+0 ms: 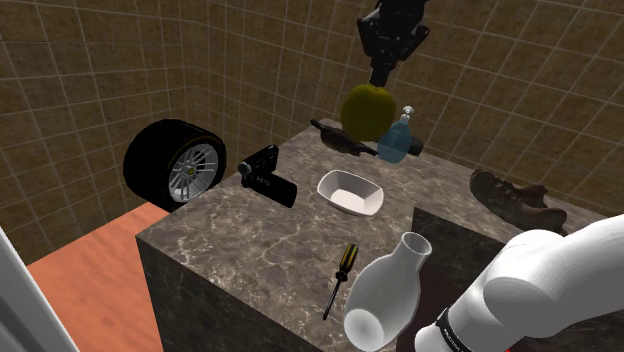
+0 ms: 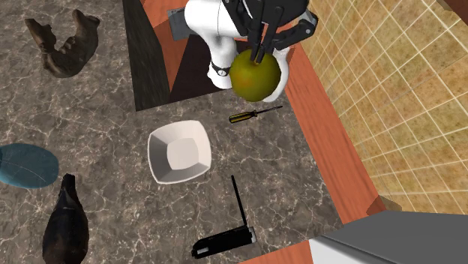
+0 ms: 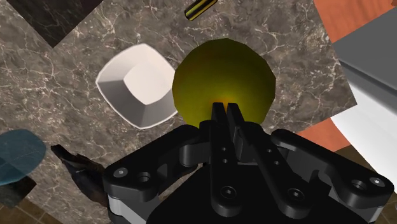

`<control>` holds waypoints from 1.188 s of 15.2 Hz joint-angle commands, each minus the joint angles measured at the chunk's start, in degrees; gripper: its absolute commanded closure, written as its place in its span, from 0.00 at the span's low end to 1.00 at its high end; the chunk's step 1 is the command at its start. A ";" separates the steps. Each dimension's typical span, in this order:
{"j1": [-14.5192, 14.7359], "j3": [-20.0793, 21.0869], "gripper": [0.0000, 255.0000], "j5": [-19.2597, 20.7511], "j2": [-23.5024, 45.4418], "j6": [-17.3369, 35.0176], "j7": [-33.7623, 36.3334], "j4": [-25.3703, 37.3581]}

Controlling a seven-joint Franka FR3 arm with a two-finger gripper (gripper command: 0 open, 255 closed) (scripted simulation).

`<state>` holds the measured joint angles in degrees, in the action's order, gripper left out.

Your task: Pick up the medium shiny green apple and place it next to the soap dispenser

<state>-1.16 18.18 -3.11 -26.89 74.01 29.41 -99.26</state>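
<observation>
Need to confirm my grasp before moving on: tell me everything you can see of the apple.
The apple is round, faceted, glossy olive-green with a yellowish sheen. It hangs clear above the marbled counter, touched only by the gripper, whose black fingers pinch its top, almost together. The white bowl lies below and beside it; in the shoulder view it overlaps the blue soap dispenser.

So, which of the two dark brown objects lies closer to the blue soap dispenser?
The dark brown bird-like object at the back, right beside the blue soap dispenser; the other lies apart toward the shoulder view's right.
</observation>
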 commanded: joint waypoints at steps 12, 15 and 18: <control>-3.22 -10.01 1.00 4.61 1.54 -1.05 -13.46 2.69; -4.29 -13.18 1.00 5.98 2.58 -0.36 -17.77 3.24; -5.43 -16.25 1.00 7.19 4.16 0.35 -22.02 4.39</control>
<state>-6.25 2.88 3.71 -22.88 74.32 8.79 -95.10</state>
